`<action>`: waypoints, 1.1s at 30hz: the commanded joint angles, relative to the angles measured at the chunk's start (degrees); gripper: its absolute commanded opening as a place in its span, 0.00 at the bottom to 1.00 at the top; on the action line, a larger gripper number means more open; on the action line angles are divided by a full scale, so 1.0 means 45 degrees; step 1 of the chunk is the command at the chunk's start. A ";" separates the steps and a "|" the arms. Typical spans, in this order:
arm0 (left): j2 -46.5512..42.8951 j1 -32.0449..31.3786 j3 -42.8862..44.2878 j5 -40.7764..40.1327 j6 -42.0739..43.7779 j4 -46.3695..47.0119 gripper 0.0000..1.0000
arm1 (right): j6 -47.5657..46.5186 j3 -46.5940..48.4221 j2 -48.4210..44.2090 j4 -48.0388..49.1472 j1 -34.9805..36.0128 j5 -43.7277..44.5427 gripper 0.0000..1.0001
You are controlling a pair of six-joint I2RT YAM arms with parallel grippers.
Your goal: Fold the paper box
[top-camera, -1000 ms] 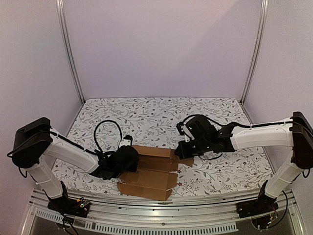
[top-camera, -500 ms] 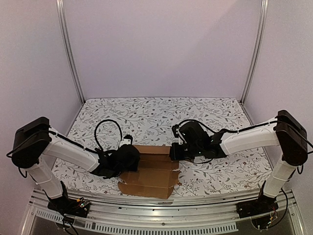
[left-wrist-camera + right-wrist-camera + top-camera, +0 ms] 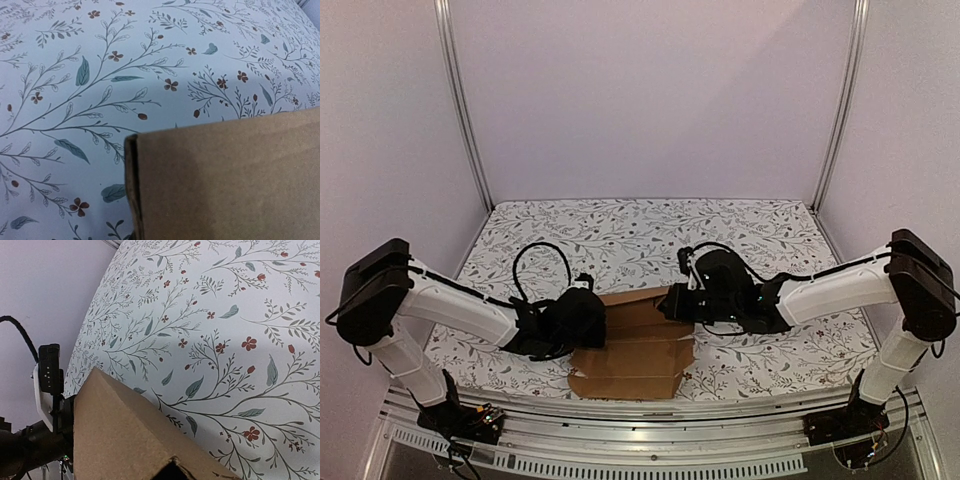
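**Both arms close in on the box sides**

The paper box [image 3: 630,358] lies at the middle of the table [image 3: 620,230], close to its near edge, partly folded, with panels layered from near to far. A second ago the right gripper [image 3: 678,302] stood off the box's right side, where a flap stuck out. It has since swung inward and now sits over the far right corner of the cardboard, and that flap no longer juts out. The left gripper [image 3: 588,318] has edged in too and presses at the box's left side. The sheet, skewed before, now lies squarer to the near edge.

Both pairs of jaws are closed. Neither wrist view shows the fingers, so it cannot be told whether cardboard is pinched between them. The right wrist view shows a brown panel tilted up off the table.

Judged from this, the side walls are being brought up and inward, and the fold is underway but far from closed
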 commanded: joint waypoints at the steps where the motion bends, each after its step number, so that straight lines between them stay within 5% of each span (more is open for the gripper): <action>1: -0.0398 -0.0063 0.0185 0.1756 -0.0041 0.0582 0.00 | 0.0275 -0.0135 -0.1026 0.1569 0.0153 0.0240 0.00; 16: -0.1135 0.1110 -0.0504 0.2942 -0.0418 0.1937 0.00 | -0.1502 -0.1003 -0.4001 -0.0376 0.0270 -0.0670 0.00; 24: -0.1069 0.1639 -0.0864 0.3658 -0.0699 0.2688 0.00 | -0.3191 -0.1092 -0.6466 -0.3110 0.0289 -0.0306 0.00; 33: -0.1106 0.2412 -0.1413 0.5698 -0.1952 0.4082 0.00 | -0.4431 -0.2043 -0.8336 -0.3077 0.0326 -0.0686 0.00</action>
